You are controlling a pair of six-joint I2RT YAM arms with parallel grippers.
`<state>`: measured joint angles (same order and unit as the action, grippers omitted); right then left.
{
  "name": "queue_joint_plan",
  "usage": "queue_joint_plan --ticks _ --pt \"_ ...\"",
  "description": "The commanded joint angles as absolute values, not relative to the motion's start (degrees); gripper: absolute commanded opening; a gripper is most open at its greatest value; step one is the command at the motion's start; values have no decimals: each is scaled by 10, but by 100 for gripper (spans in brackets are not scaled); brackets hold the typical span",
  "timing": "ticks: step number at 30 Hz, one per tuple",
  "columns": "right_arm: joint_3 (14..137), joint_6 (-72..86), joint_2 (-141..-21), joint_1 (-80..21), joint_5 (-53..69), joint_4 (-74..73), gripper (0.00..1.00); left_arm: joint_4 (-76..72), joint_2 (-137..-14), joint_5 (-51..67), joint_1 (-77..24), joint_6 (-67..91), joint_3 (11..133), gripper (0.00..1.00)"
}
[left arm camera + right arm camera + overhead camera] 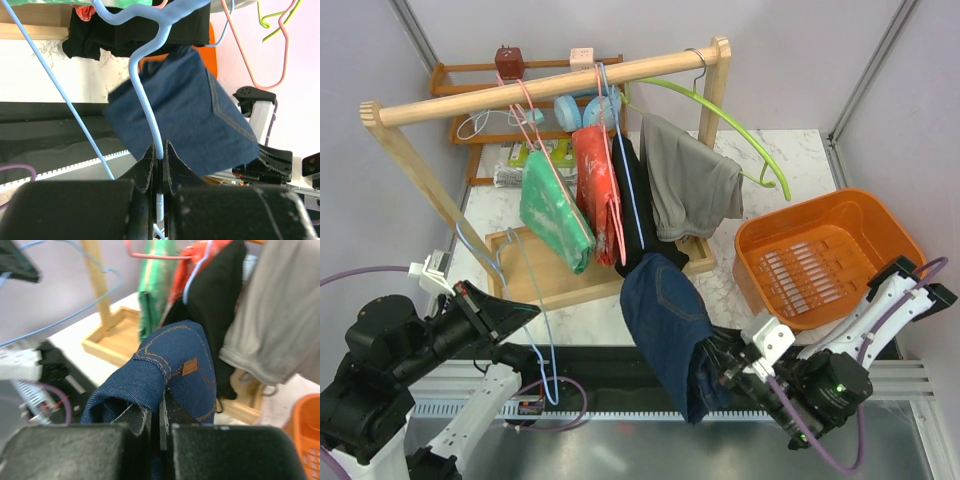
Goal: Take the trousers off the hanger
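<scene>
The dark navy denim trousers [665, 320] hang stretched from below the rack toward the near right. My right gripper [718, 368] is shut on their lower fold, and the right wrist view has the denim [175, 355] bunched over the closed right gripper [161, 405]. My left gripper [532, 312] is shut on the wire of a light blue hanger [548, 350]. In the left wrist view that hanger [145, 100] runs up from the left gripper [160, 155] across the denim [200, 120]. The mint-green trousers [555, 215] hang on a pink hanger further left.
The wooden rail [550, 90] also carries a red garment [595, 190], a black garment [638, 210] and a grey garment [690, 185] on a green hanger. An orange basket [820, 260] sits at the right. The rack's wooden base [520, 275] lies under the clothes.
</scene>
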<state>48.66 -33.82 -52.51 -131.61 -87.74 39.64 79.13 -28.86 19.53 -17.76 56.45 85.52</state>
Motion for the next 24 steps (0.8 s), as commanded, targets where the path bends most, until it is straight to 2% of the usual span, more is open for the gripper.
queue_joint_plan --ticks 1,3,8,9,10,11,14,16,21,24 --pt "490 -483 -582 -1244 -1083 594 0 785 -304 192 -178 539 863 2" --pt "479 -540 -600 -1208 -1084 654 0 781 -309 192 -178 538 862 2" --pt "489 -551 -672 -1166 -1084 690 0 776 -316 196 -178 534 858 2" --pt "490 -611 -689 -1150 -1083 715 0 775 -316 196 -178 534 856 2" --pt "489 -669 -726 -1140 -1084 854 0 775 -316 196 -178 534 855 2" --pt "489 -719 -747 -1126 -1085 920 0 775 -316 197 -178 534 853 2" --pt "514 -750 -832 -1073 -1084 925 0 775 -310 198 -178 536 846 2" --pt "532 -793 -877 -1060 -1083 979 0 775 -309 200 -178 538 846 2" --pt "548 -822 -931 -999 -1080 1002 0 781 -300 200 -178 540 842 2" --pt "539 -836 -906 -991 -1082 1002 0 784 -294 204 -178 542 841 2"
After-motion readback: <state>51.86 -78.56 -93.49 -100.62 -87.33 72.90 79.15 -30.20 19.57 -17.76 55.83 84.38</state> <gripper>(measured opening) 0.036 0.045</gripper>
